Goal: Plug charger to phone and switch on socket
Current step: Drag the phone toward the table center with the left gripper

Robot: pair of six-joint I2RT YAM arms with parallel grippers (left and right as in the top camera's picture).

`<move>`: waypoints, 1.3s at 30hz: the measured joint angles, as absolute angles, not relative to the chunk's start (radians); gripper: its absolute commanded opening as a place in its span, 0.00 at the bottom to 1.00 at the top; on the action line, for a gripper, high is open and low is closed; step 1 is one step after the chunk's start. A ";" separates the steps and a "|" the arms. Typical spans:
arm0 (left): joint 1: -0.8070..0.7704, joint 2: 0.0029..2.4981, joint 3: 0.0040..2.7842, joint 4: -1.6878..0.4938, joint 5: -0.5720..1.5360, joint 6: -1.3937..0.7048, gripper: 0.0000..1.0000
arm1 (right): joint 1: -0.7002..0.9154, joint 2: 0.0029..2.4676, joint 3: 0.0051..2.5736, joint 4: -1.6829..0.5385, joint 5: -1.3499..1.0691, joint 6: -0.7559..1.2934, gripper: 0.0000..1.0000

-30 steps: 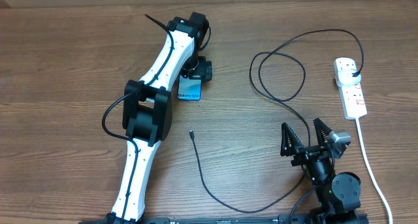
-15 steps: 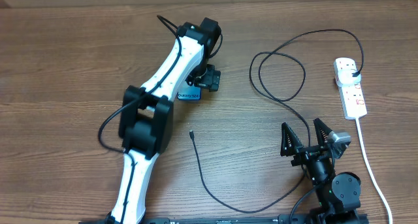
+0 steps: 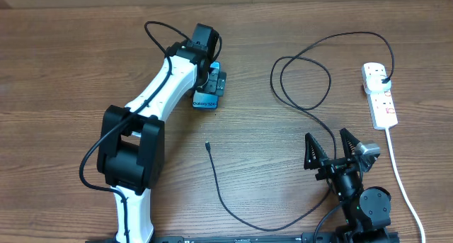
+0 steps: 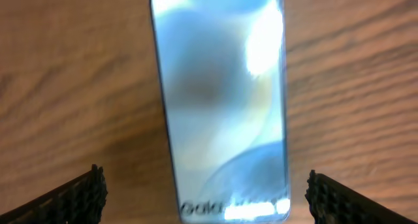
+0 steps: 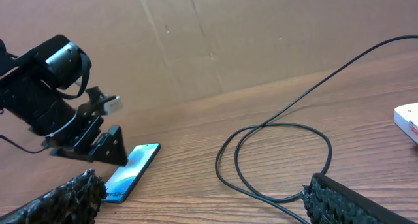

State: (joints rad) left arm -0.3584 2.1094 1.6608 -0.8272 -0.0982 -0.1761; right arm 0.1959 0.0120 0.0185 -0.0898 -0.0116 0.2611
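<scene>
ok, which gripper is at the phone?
The left gripper: it hangs open directly over the phone. The right gripper is parked open, far off to the right.

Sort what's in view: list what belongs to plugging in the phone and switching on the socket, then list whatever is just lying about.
For the job:
- phone
- charger, its plug already in the socket
- socket

Not for the job:
- cardboard behind the table
- no other loose item shows in these views
</scene>
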 measured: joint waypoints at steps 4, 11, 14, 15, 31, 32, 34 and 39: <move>-0.360 2.109 1.661 -0.772 -0.093 -0.176 1.00 | 0.196 0.012 0.019 -0.090 -0.011 0.262 1.00; -0.360 2.116 1.661 -0.759 -0.077 -0.208 1.00 | 0.196 0.012 0.019 -0.090 -0.012 0.262 1.00; -0.360 2.133 1.661 -0.746 -0.074 -0.245 0.99 | 0.196 0.012 0.019 -0.090 -0.011 0.262 1.00; -0.360 2.143 1.661 -0.742 -0.074 -0.271 1.00 | 0.196 0.012 0.019 -0.090 -0.011 0.262 1.00; -0.360 2.230 1.661 -0.710 -0.087 -0.394 1.00 | 0.196 0.012 0.019 -0.091 -0.012 0.262 1.00; -0.360 2.231 1.661 -0.710 -0.088 -0.393 1.00 | 0.196 0.012 0.019 -0.090 -0.012 0.262 1.00; -0.360 2.233 1.661 -0.709 -0.091 -0.390 1.00 | 0.196 0.012 0.019 -0.090 -0.011 0.262 1.00; -0.360 2.237 1.662 -0.711 -0.102 -0.369 0.93 | 0.196 0.012 0.019 -0.090 -0.012 0.261 1.00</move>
State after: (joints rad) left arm -0.3599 2.2372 1.6619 -0.7109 -0.1020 -0.3695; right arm 0.1959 0.0120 0.0185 -0.0898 -0.0116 0.2611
